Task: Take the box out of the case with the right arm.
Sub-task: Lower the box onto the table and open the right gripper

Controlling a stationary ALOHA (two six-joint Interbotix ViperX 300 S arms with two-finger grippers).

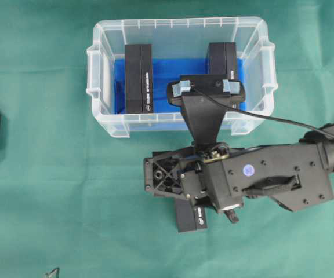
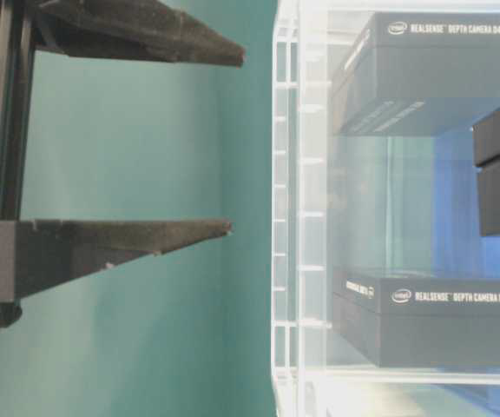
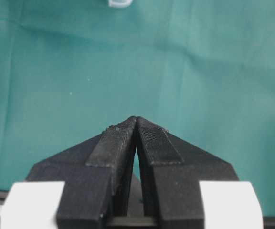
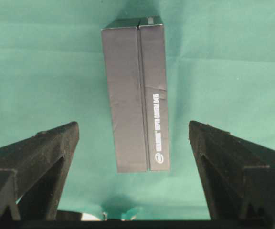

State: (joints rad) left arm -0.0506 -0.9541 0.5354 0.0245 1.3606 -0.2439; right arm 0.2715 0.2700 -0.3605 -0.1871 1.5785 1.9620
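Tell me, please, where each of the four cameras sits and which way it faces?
Overhead: above, facing straight down on the case, two boxes in it, and the right arm.
Table-level: low on the cloth, picture turned sideways, facing the case's wall; open black fingers nearby.
Left wrist: faces bare green cloth past the shut left gripper.
Right wrist: faces down on a box on the cloth, between the open right gripper.
Shared: overhead and right wrist both show that box.

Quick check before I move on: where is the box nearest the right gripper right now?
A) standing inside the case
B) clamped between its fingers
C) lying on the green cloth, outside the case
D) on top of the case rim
C: the box lies flat on the green cloth between the open fingers of the right gripper, untouched, outside the case.
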